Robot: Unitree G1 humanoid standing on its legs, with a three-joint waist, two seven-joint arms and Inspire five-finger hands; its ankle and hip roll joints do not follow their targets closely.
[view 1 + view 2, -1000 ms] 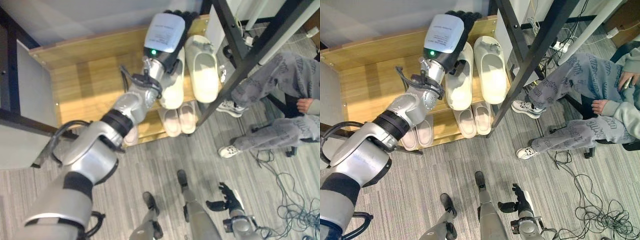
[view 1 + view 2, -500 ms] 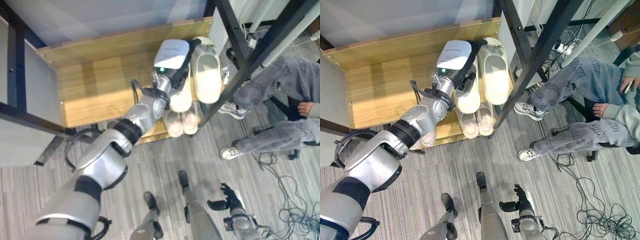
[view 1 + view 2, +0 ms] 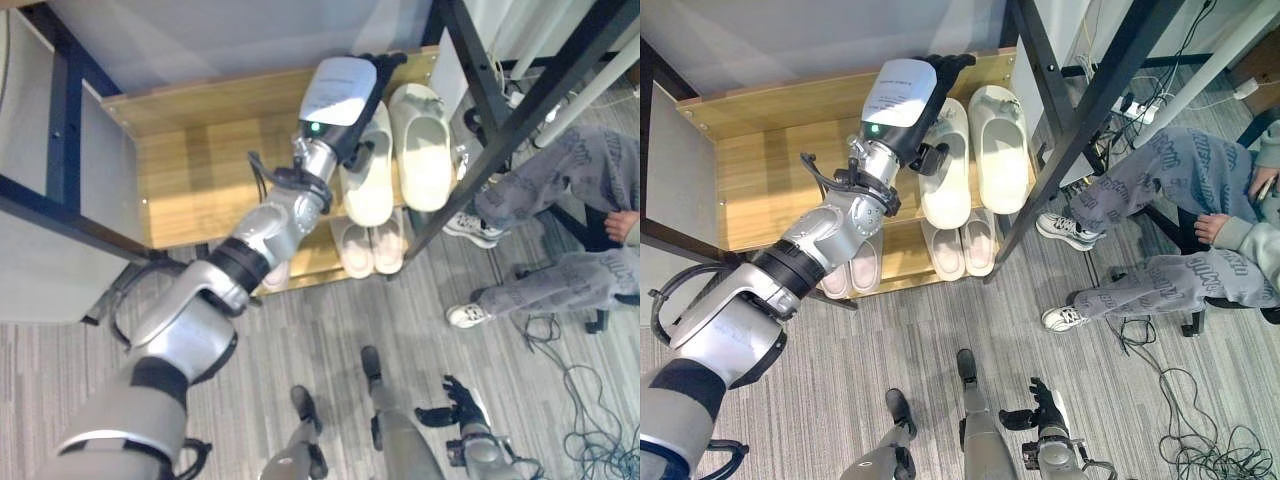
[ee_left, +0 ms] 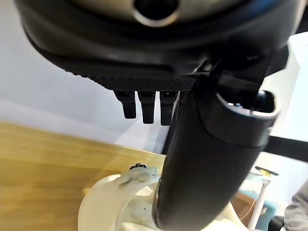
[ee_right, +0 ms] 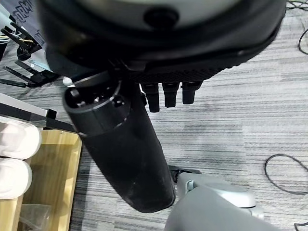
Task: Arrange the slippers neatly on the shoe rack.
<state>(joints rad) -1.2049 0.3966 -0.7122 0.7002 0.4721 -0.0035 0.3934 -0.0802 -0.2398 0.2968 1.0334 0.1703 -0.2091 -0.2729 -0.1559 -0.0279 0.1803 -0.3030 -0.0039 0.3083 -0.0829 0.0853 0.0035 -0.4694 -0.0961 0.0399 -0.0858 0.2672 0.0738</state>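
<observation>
Left robot hand fingers straight, released, over the toe of a cream foam slipper on the wooden shoe rack top shelf, beside its mate. Right robot hand hangs relaxed above the grey striped floor.

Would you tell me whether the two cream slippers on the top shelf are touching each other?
Cannot tell. In the right eye view the left slipper and right slipper lie side by side, but the left hand overlaps the left one.
</observation>
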